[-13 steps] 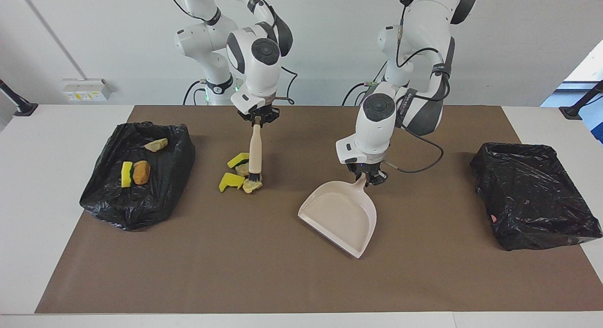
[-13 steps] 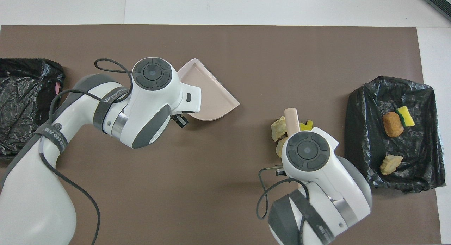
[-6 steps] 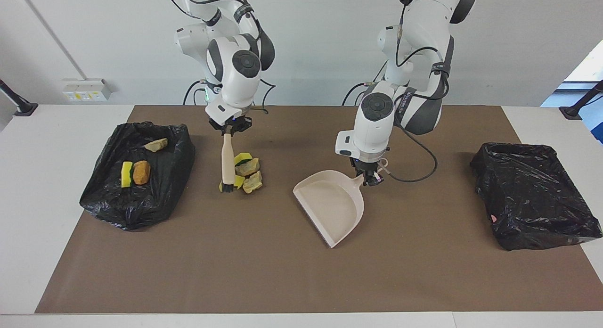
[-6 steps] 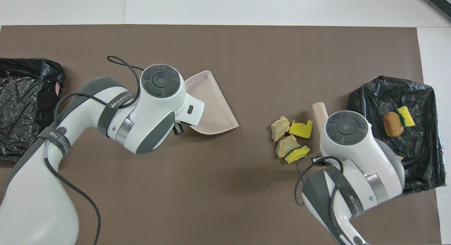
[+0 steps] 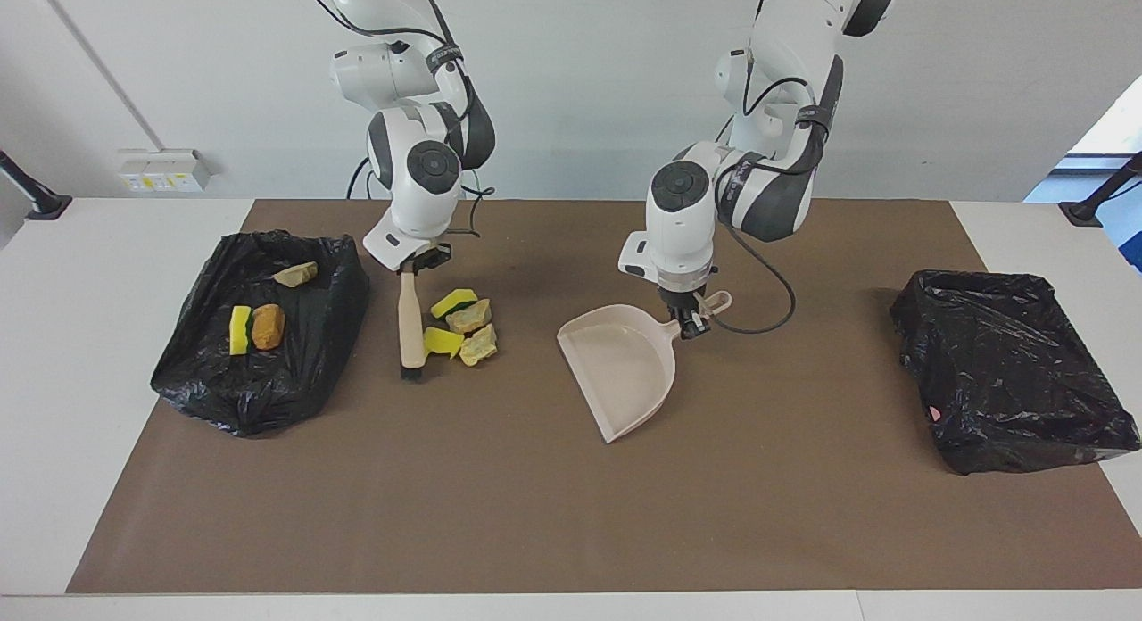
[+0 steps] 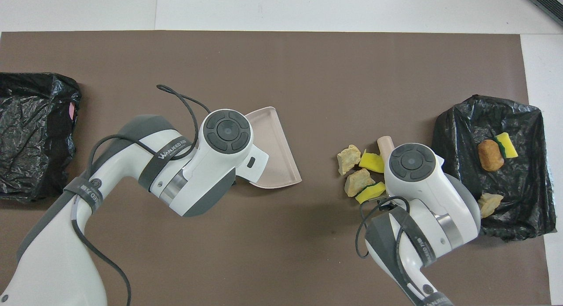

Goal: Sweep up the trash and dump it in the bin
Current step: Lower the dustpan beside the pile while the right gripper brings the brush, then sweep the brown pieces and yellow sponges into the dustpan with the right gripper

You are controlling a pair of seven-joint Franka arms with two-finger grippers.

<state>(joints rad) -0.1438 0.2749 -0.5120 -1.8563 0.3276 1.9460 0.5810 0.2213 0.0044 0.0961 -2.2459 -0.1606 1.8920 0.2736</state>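
Several loose trash pieces (image 5: 461,322), yellow-green sponge chunks and tan lumps, lie in a pile on the brown mat (image 5: 571,514). My right gripper (image 5: 419,262) is shut on the top of the beige brush (image 5: 409,318). The brush stands upright, bristles down, between the pile and the black-bagged bin (image 5: 259,385) at the right arm's end. My left gripper (image 5: 689,325) is shut on the handle of the beige dustpan (image 5: 620,371), whose open mouth faces the pile from a gap away. From overhead I see the pile (image 6: 358,170), the dustpan (image 6: 275,150) and the brush's handle end (image 6: 384,143); both grippers are hidden under the wrists.
The bin (image 6: 519,121) beside the brush holds a sponge chunk (image 5: 239,329), an orange lump (image 5: 268,326) and a tan lump (image 5: 295,274). A second black-bagged bin (image 5: 1008,371) sits at the left arm's end. The mat is edged by white table.
My right gripper carried the brush across the pile to its bin side, toward the right arm's end. My left gripper brought the dustpan closer to the pile and turned its mouth toward it.
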